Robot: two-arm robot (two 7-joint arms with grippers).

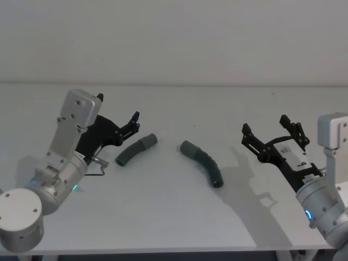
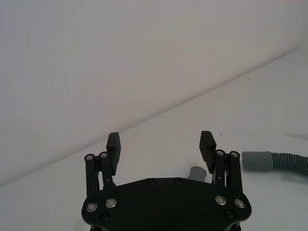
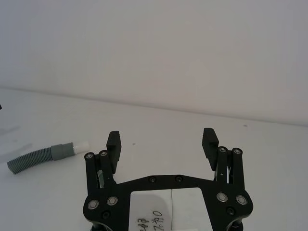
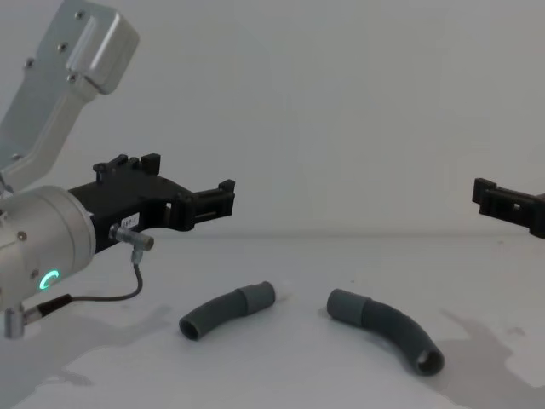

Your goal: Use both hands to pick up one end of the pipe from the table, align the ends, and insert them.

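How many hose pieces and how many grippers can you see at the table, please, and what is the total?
Hose pieces: 2, the thinner piece and the thicker piece.
Grippers: 2, the left gripper and the right gripper, both open.
Total: 4.
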